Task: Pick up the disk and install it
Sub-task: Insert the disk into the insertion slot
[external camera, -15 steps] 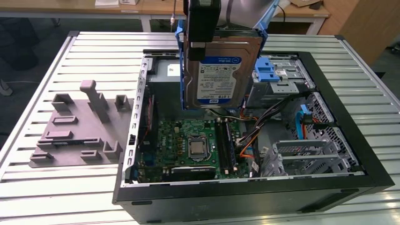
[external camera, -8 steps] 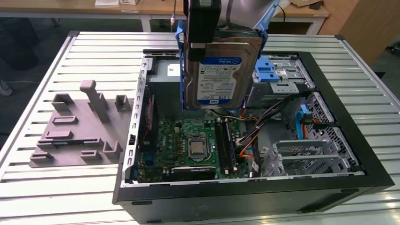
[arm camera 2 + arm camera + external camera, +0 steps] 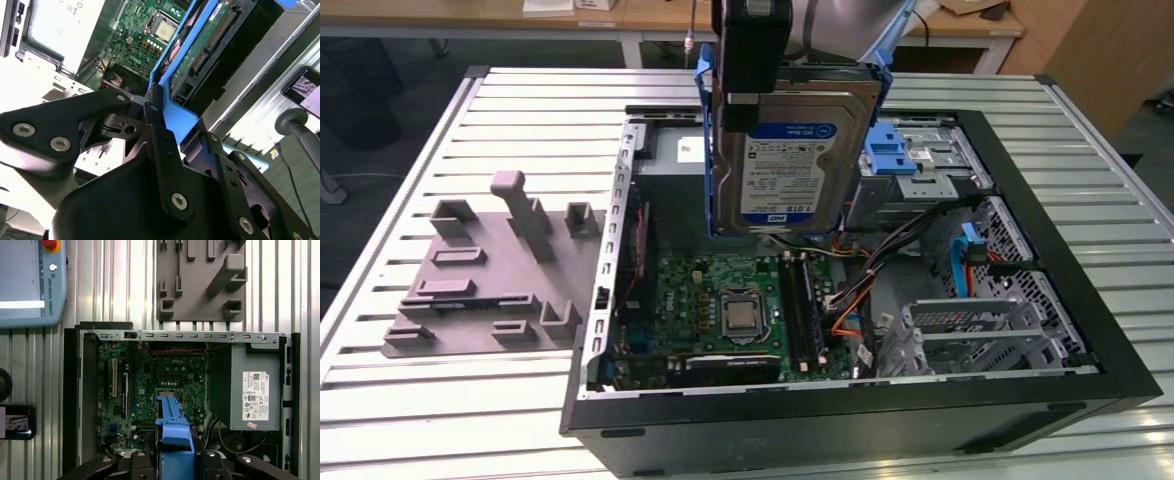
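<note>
The disk (image 3: pixel 794 150), a silver hard drive with a blue-and-white label in a blue carrier frame, hangs upright above the open computer case (image 3: pixel 854 420). My gripper (image 3: pixel 754 95) comes down from above and is shut on the disk's upper edge. In the second wrist view the black fingers (image 3: pixel 152 112) clamp the blue carrier (image 3: pixel 175 107), and the drive's green circuit board (image 3: pixel 200 50) faces the camera. In the first wrist view the carrier (image 3: pixel 175 432) juts out over the motherboard (image 3: pixel 160 375).
A silver drive cage with a blue latch (image 3: pixel 921 155) sits in the case at the exterior view's right. The grey power supply box (image 3: pixel 252 387) fills one corner. A grey fixture plate (image 3: pixel 494 270) lies on the slatted table beside the case. A teach pendant (image 3: pixel 30 280) rests nearby.
</note>
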`<state>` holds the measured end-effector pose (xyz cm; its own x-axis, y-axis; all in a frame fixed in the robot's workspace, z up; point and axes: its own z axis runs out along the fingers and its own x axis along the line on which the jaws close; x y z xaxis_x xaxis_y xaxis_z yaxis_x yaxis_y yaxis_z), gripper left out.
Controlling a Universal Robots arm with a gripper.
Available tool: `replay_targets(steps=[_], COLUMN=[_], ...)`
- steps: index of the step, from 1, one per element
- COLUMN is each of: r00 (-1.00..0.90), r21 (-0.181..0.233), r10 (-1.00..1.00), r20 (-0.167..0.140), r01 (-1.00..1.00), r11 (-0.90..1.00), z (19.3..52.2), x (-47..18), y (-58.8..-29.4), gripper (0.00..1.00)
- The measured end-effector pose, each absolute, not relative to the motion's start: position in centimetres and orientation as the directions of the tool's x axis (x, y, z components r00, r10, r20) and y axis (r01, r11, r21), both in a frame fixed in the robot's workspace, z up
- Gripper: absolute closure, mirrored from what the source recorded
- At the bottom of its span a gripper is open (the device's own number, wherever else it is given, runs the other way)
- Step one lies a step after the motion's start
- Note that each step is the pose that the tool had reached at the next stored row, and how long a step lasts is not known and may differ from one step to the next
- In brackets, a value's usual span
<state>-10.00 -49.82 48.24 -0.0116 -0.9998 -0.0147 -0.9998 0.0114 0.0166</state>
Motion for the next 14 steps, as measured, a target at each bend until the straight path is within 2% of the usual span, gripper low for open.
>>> replay_targets(steps=[14], r00=[-0.012], r21=[0.017], r10=[-1.000], r20=[-0.015], r01=[-1.000], r11=[0.011], z=[48.24], x=[-10.00], y=[-50.18], gripper=[0.64])
